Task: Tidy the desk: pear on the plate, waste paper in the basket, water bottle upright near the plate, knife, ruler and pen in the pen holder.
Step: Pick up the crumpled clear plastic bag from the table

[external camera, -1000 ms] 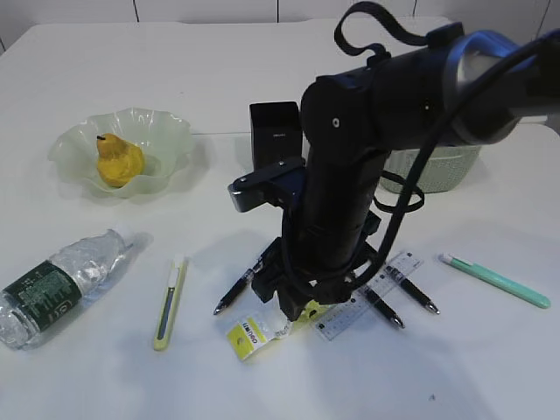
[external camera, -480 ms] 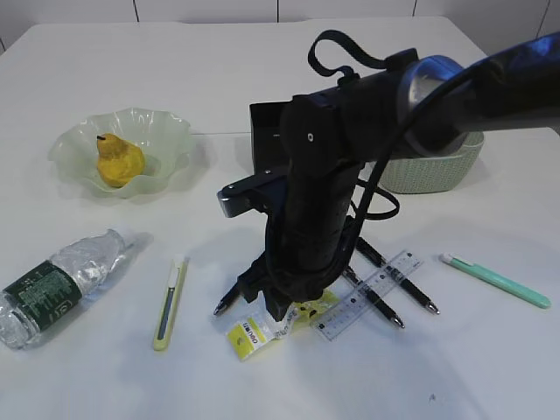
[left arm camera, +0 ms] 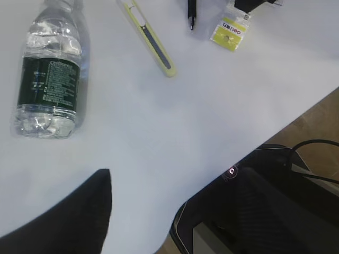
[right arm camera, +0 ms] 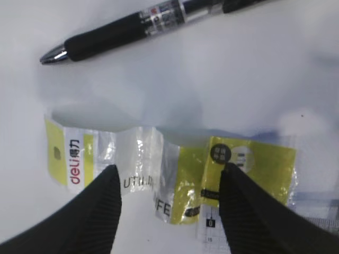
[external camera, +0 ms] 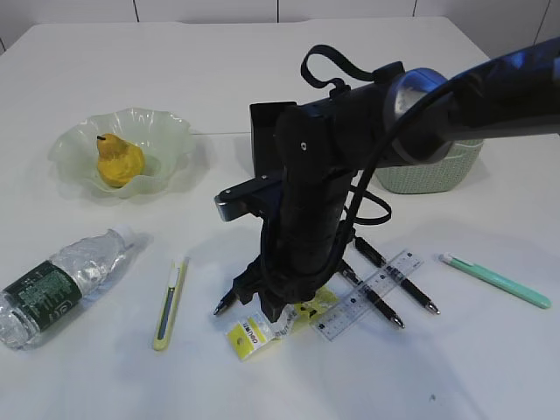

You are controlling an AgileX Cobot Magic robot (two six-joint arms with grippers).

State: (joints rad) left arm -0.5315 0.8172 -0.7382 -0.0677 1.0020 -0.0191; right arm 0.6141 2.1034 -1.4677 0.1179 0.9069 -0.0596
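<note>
Yellow-and-clear wrapper (right arm camera: 164, 174) lay flat on bench (external camera: 455, 367), long axis crosswise between spread right claw (right arm camera: 169, 198) fingers, directly beneath; left claw unreadable.

The right pincer (right arm camera: 169, 198) hangs low over the white surface (right arm camera: 254, 69) with its two dark ribbed fingers (right arm camera: 98, 209) spread apart, one on each side of a crumpled yellow-and-clear plastic wrapper (right arm camera: 159, 174) printed with "deli" at its left end. The fingertips sit on or just above the wrapper; actual contact cannot be told. Above the wrapper a black pen (right arm camera: 137, 29) with a silver tip lies slanted, tip to the left, and a clear ruler (right arm camera: 222, 230) shows at the bottom edge, partly under the wrapper's right half.
</note>
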